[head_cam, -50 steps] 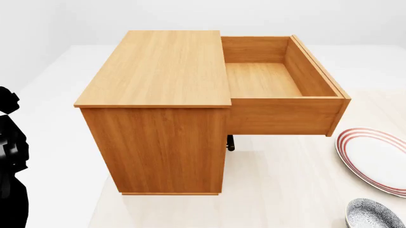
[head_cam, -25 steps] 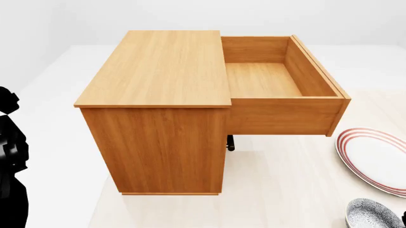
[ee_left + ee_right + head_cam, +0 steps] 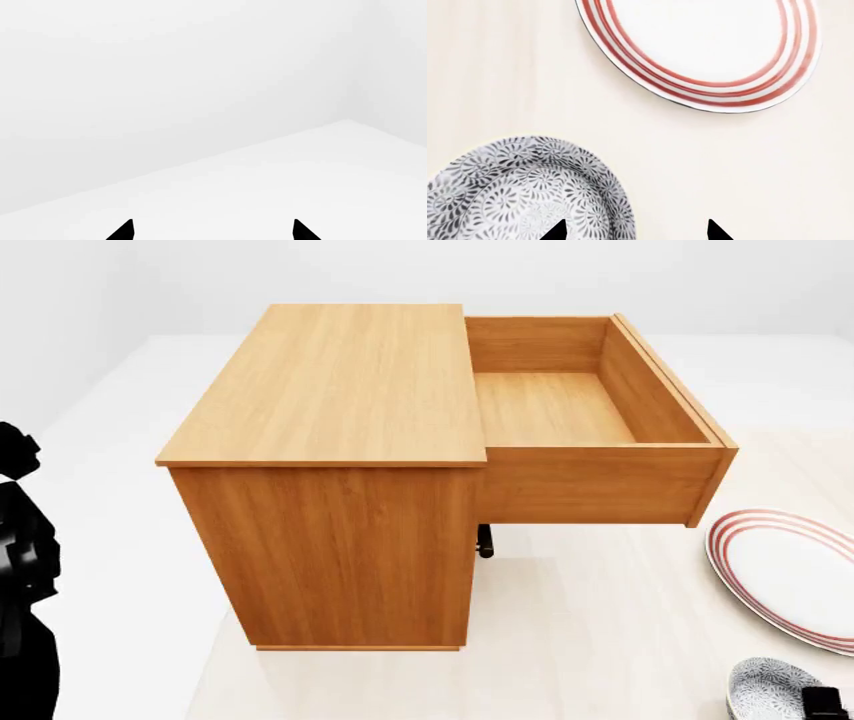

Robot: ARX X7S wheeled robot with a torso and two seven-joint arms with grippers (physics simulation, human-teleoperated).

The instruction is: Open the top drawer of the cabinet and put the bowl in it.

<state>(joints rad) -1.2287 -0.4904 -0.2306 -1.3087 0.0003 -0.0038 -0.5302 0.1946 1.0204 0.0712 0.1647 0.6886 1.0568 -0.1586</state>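
Observation:
The orange-brown cabinet (image 3: 334,440) stands in the middle of the head view. Its top drawer (image 3: 587,410) is pulled out to the right and is empty. The bowl (image 3: 774,690), grey-blue patterned, sits on the pale surface at the lower right; it also shows in the right wrist view (image 3: 527,195). My right gripper (image 3: 635,231) is open just above the bowl, with the bowl's rim between its two fingertips; a black part of it shows by the bowl in the head view (image 3: 823,700). My left gripper (image 3: 212,231) is open and empty, facing a white wall and floor.
A white plate with red rings (image 3: 794,575) lies just beyond the bowl, also in the right wrist view (image 3: 700,50). A black knob (image 3: 486,540) shows under the open drawer. My left arm (image 3: 20,580) hangs at the far left edge.
The cabinet, drawer, plate and left arm have not moved. A black part of my right gripper has come into the head view at the bowl's right edge.

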